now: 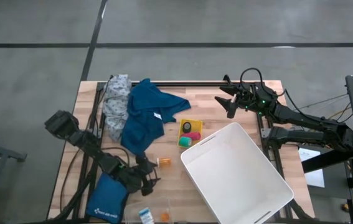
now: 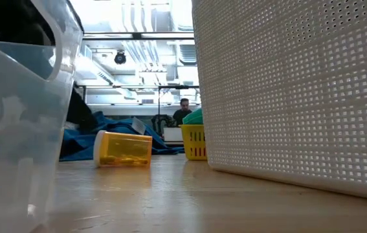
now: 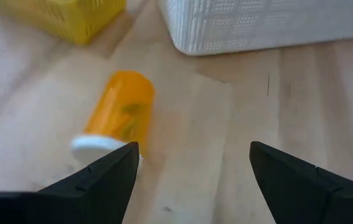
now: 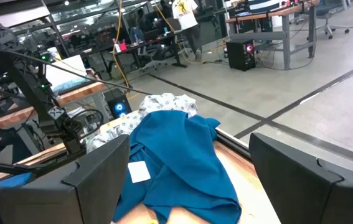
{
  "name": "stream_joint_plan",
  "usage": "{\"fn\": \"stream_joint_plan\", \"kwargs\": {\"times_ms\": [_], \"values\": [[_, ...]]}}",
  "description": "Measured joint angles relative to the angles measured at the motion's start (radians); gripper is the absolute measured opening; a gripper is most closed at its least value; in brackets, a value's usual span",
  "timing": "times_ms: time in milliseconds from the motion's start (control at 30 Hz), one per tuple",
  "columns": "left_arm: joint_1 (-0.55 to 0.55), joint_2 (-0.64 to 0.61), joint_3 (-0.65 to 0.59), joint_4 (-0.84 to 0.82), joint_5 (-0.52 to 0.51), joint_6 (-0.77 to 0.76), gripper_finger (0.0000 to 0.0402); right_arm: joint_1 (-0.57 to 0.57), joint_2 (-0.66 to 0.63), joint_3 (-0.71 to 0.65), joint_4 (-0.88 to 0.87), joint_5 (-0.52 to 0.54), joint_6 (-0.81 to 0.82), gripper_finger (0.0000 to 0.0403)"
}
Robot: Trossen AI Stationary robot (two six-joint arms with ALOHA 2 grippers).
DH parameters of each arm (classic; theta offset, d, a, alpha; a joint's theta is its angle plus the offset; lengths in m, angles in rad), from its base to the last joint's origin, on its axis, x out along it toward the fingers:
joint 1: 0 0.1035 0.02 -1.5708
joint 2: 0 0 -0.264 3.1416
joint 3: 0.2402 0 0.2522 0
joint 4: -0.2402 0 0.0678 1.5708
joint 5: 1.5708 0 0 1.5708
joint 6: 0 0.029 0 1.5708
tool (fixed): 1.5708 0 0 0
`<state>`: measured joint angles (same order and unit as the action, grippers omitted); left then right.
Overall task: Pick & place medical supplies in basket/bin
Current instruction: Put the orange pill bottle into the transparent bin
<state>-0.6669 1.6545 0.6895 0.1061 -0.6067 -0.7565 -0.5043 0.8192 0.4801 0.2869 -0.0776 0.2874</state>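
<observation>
An orange pill bottle (image 1: 164,161) (image 3: 121,106) with a white cap lies on its side on the wooden table. My left gripper (image 1: 151,176) (image 3: 192,167) hovers open just short of it, and the cap lies close ahead of one fingertip. A small yellow basket (image 1: 190,132) holds pink, teal and dark rolls. A blue garment (image 1: 145,115) (image 4: 176,155) and a grey dotted cloth (image 1: 117,96) lie spread at the far left. The white bin (image 1: 235,174) stands at the near right. My right gripper (image 1: 225,98) (image 4: 192,155) waits open above the far edge.
A blue padded pouch (image 1: 108,202) lies under my left arm. A clear container (image 1: 154,211) (image 2: 15,116) at the near edge holds a small white bottle (image 1: 145,216). The bin's wall (image 3: 257,25) and the yellow basket (image 3: 70,15) stand just beyond the pill bottle.
</observation>
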Motion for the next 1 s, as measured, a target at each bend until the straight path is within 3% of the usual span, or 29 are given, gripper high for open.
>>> {"fn": "stream_joint_plan", "kwargs": {"times_ms": [100,300,600,1000], "values": [[0.011,-0.024,-0.002,-0.044,-0.03,0.099,0.031,0.0,0.0,0.0,0.0,0.0,0.0,0.0325],[0.075,-0.081,-0.009,-0.161,-0.046,0.103,0.031,0.0,-0.001,0.0,0.0,0.0,0.0,0.0325],[0.193,-0.083,-0.023,-0.151,0.151,0.187,0.031,0.0,-0.001,0.0,0.0,0.0,0.0,0.0325],[0.225,-0.08,-0.072,-0.047,0.237,0.236,0.031,0.0,-0.001,0.0,0.0,0.0,0.0,0.0325]]}}
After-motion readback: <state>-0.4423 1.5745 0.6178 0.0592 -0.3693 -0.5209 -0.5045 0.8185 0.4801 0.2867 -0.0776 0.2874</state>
